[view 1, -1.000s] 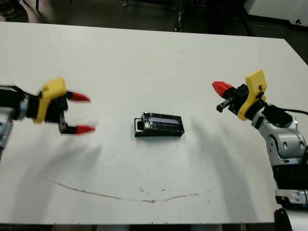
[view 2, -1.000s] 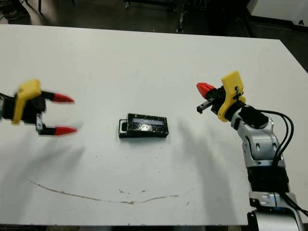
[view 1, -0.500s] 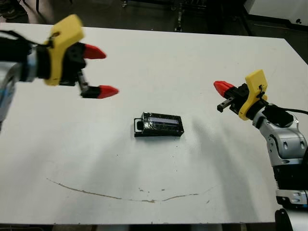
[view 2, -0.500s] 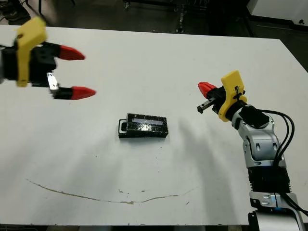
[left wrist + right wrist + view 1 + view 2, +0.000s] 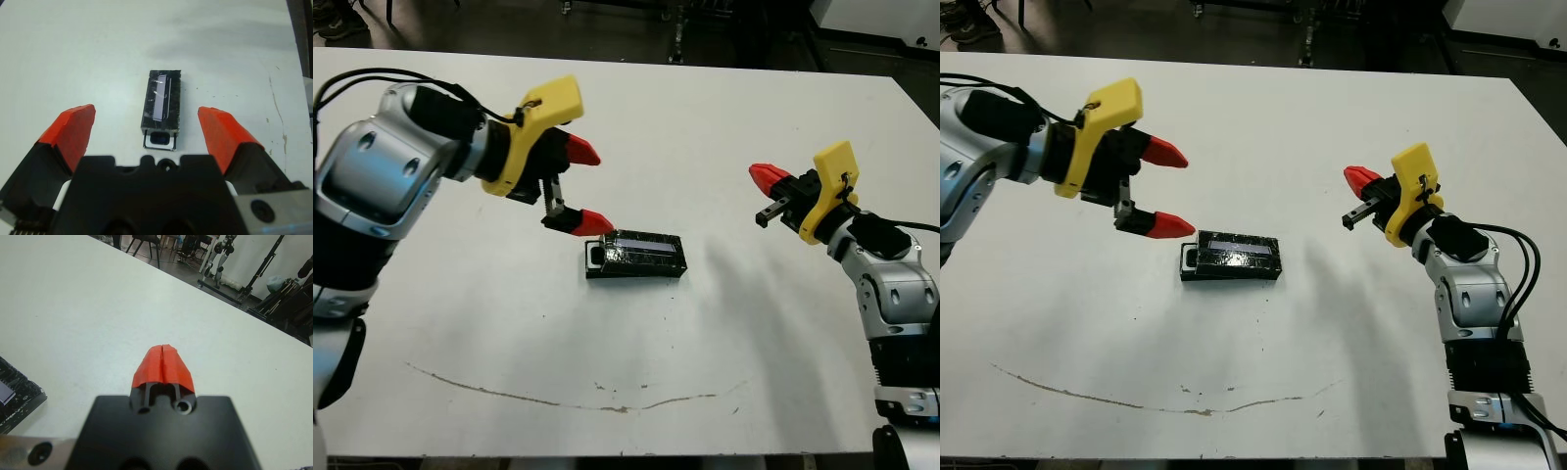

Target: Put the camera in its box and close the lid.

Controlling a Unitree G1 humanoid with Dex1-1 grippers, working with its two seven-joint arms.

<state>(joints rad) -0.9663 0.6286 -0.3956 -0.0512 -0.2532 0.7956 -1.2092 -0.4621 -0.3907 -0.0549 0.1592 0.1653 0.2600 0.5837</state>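
The box (image 5: 636, 256) lies near the middle of the white desk (image 5: 636, 117), with its long side running left to right as the head camera sees it. The glossy black lid (image 5: 162, 100) sits on top of it and covers most of it, with a pale bluish reflective streak along its surface. At the left end of the box a short part stays uncovered, and there a white-lined edge with a dark rounded shape inside is visible; I cannot tell for sure if this dark shape is the camera.

The left gripper (image 5: 579, 186) hangs just up and to the left of the box, close to its uncovered end. Its two red fingers (image 5: 73, 129) are spread wide apart and hold nothing. In the left wrist view the box lies between the two fingers but further away, not touching them. The lower fingertip is very near the left corner of the box in the head view, though I cannot tell if it touches.

The right gripper (image 5: 766, 179) is well apart on the right side of the desk, raised above the surface. Its red fingers (image 5: 163, 364) are pressed together with nothing between them.

A thin brown curved mark (image 5: 558, 397) runs across the desk nearer to the robot.
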